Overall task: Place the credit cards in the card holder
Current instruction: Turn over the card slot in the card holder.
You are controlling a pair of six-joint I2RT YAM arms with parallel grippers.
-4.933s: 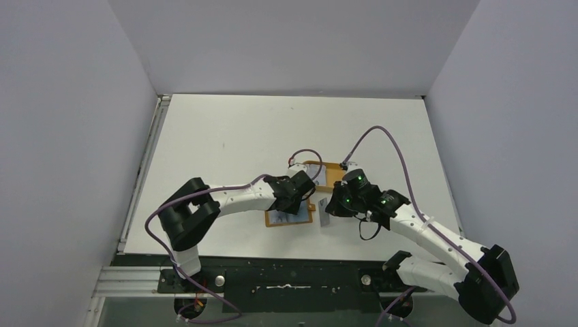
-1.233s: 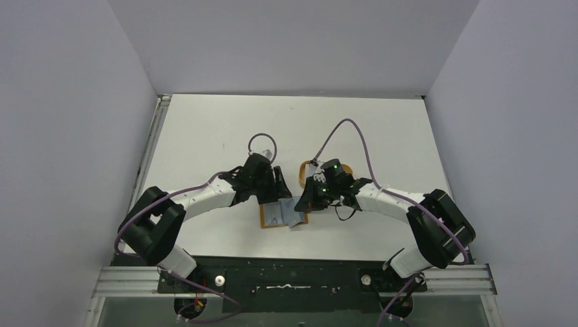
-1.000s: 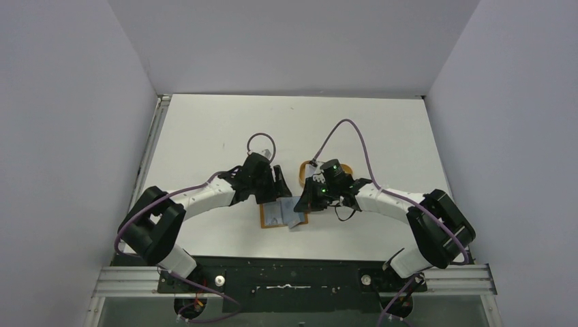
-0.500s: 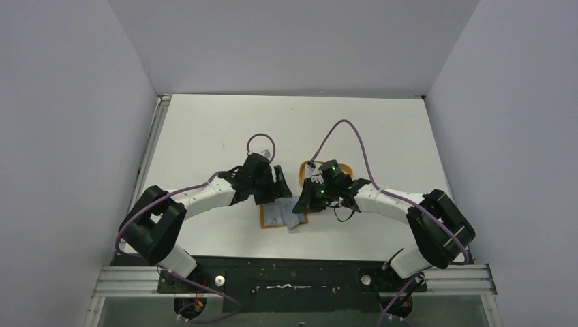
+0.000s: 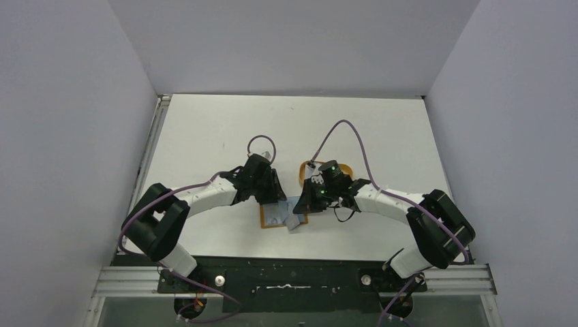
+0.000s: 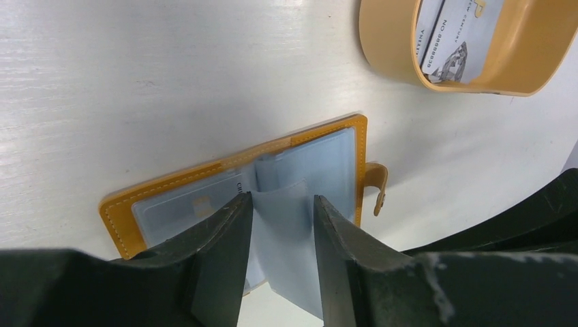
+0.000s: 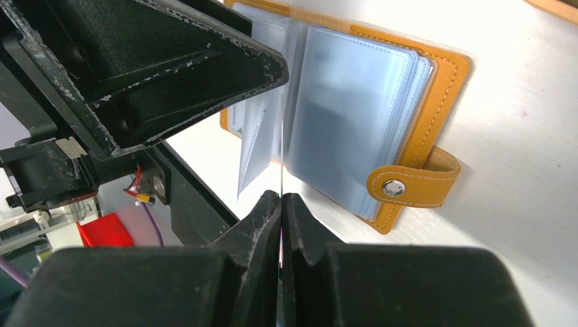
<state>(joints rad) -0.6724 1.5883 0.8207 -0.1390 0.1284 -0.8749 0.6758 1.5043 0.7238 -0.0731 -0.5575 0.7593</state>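
Observation:
The tan-orange card holder (image 5: 271,219) lies open on the table, its clear sleeves fanned out (image 6: 119,211) (image 7: 446,88). One sleeve at its left holds a card with a chip (image 6: 198,208). My left gripper (image 5: 275,197) (image 6: 281,201) is over the holder's spine. Its jaws stand a little apart, with a raised clear sleeve (image 6: 290,238) between them. My right gripper (image 5: 302,204) (image 7: 281,196) is shut on a credit card (image 7: 281,157), seen edge-on as a thin line. The card points at the sleeves under the left fingers.
The orange oval tray (image 5: 341,167) (image 6: 382,41) stands just behind the holder and holds more silvery cards (image 6: 453,48). The holder's snap strap (image 7: 409,184) sticks out on its right side. The table's near edge and the black frame lie close below the holder.
In the last half second my left gripper has closed its jaws in on one of the holder's sleeves. My right gripper, holding the card, has stayed at the holder's right side.

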